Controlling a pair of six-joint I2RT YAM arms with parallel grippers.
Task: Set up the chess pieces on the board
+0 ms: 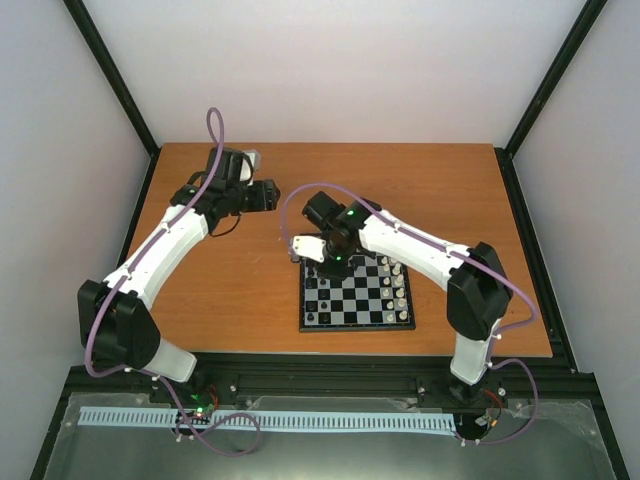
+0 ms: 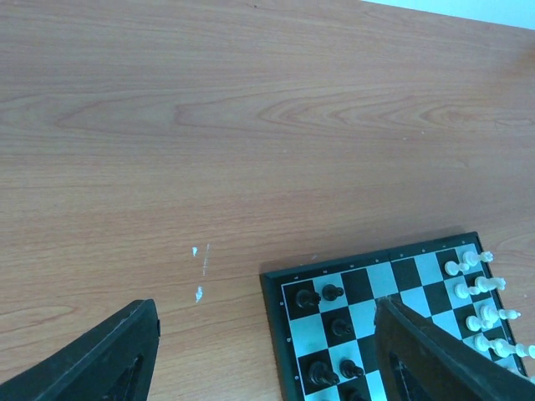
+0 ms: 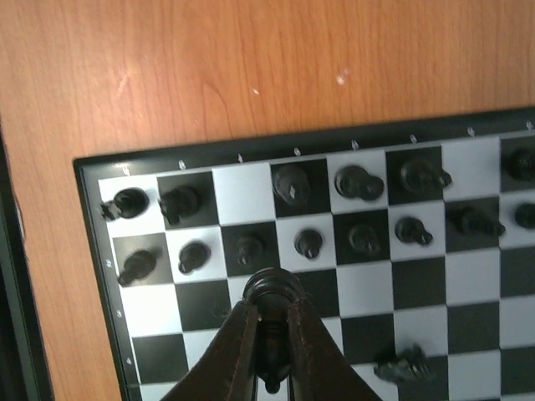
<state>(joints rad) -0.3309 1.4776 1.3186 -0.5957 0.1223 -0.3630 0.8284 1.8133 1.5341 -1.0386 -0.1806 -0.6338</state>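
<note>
- Orange wood table [image 1: 230, 270], white walls [image 1: 330, 70] all around, black frame posts [image 1: 110, 70] in the corners.
- Board [image 1: 355, 327] sits by the table's near edge, right of centre.
- Right hand [image 3: 269, 313] clamped on 1 black piece [image 3: 269, 288] over the board's far-left part.
- Left hand [image 2: 267, 334] spread wide, far-left of the board.

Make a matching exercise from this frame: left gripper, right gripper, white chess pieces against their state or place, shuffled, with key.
Things
1. left gripper
2. right gripper
3. white chess pieces

State or place
A. shut on a black piece above the board
B. lined up along the board's edge on the right arm's side
C. open, over the bare table at the board's corner

Pairs: 1-C, 2-A, 3-B
</note>
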